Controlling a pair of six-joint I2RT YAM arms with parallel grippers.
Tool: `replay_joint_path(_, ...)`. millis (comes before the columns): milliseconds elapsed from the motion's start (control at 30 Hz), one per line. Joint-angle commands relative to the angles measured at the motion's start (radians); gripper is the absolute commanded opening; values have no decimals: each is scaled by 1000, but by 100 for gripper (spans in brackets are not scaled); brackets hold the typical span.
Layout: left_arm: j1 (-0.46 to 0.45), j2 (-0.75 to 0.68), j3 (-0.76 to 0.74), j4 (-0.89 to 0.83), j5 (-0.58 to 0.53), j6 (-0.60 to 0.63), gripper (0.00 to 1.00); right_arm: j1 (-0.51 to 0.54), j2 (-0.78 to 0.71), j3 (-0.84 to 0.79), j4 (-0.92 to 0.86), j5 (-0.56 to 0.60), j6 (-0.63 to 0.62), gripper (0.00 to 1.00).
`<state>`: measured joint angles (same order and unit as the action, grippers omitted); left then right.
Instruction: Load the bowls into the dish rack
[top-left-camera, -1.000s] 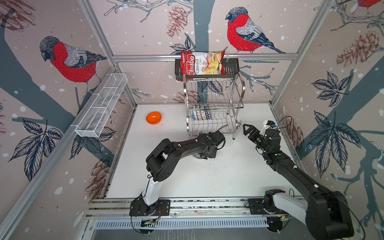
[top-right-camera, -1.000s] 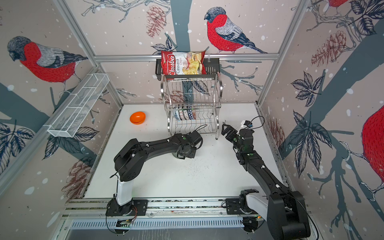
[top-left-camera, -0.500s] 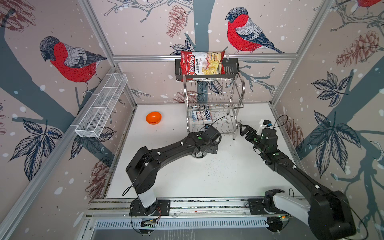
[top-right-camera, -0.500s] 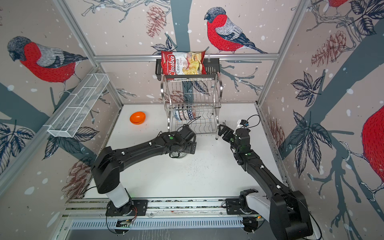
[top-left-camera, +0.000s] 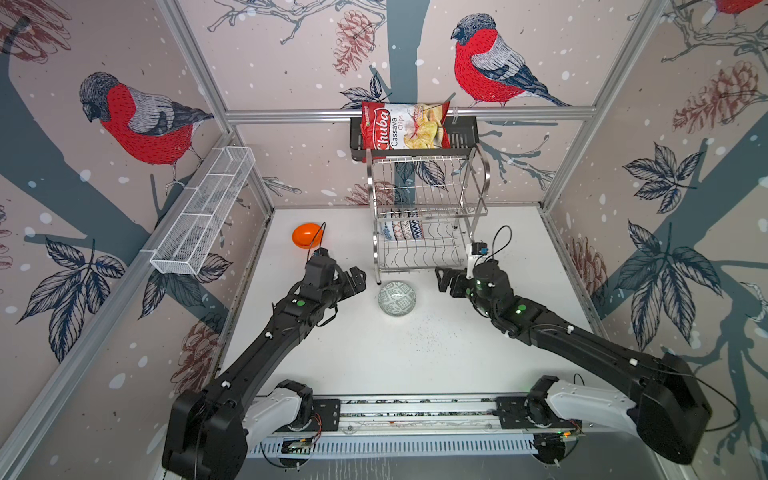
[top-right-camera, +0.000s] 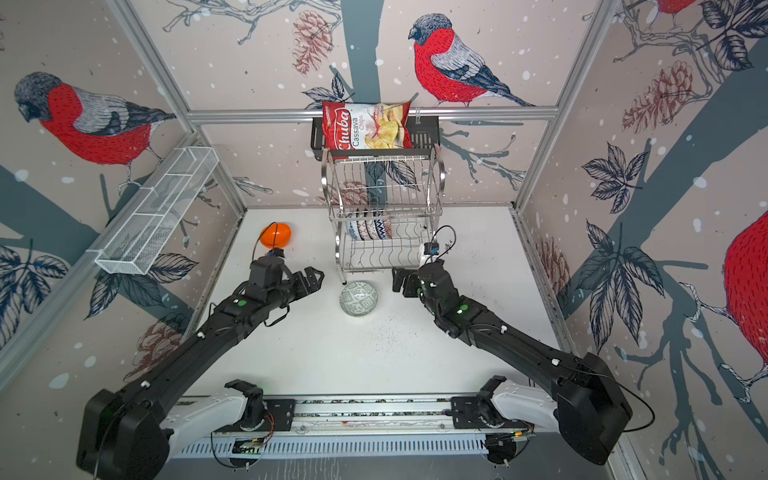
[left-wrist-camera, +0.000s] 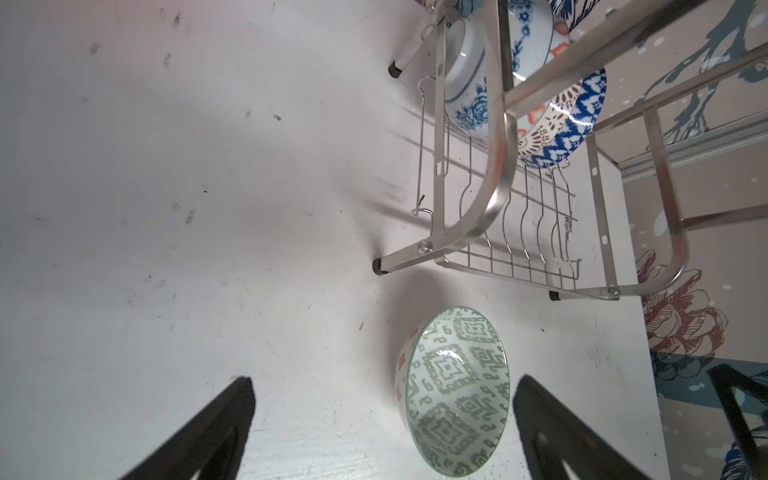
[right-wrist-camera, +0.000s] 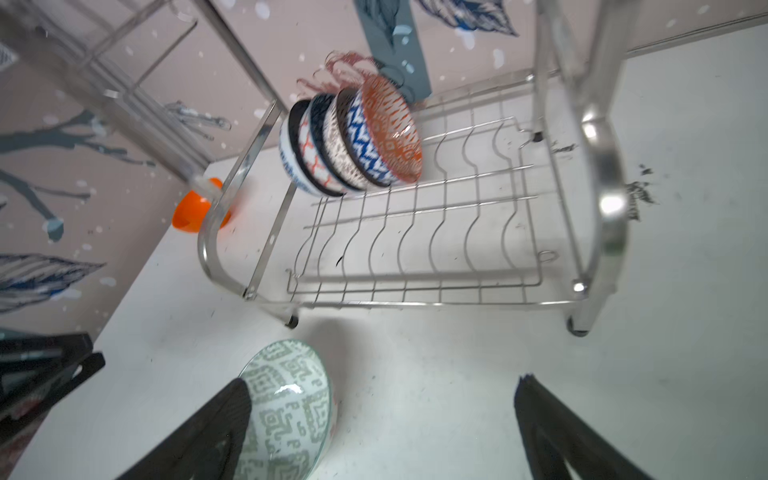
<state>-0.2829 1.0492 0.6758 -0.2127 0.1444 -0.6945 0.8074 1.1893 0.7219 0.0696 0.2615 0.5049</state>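
Fronting shiny wire rack (top-left-camera: 420, 269) sits glossy patterned bowl (top-left-camera: 397, 298).

Grey-green bowl (left-wrist-camera: 455, 392) on table (left-wrist-camera: 166, 208), near dish rack (left-wrist-camera: 500, 166).

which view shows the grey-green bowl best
Left wrist view: the grey-green bowl is large and unobstructed. In the right wrist view a finger hides part of it; in both top views it is small.

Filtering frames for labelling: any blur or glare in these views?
Right wrist: motion blur smears the rack and orange bowl. Left wrist: sharp, with a small glare spot inside the green bowl. Both top views: sharp, evenly lit.
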Motion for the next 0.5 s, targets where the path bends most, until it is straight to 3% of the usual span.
replay_joint_path(0,84,-40,-79,134,176,-62,97,93,80,64,-34,99,-37,99)
replay_joint_path(133,182,-46,-221,318,328,-165,97,187,245,196,-90,94,-43,97)
replay_joint_path(267,184,-19,-221,305,324,-129,97,226,352,276,-108,1,-49,92)
replay_joint_path(467,188,-7,-241,309,319,-93,97,263,506,379,-165,-29,-54,83)
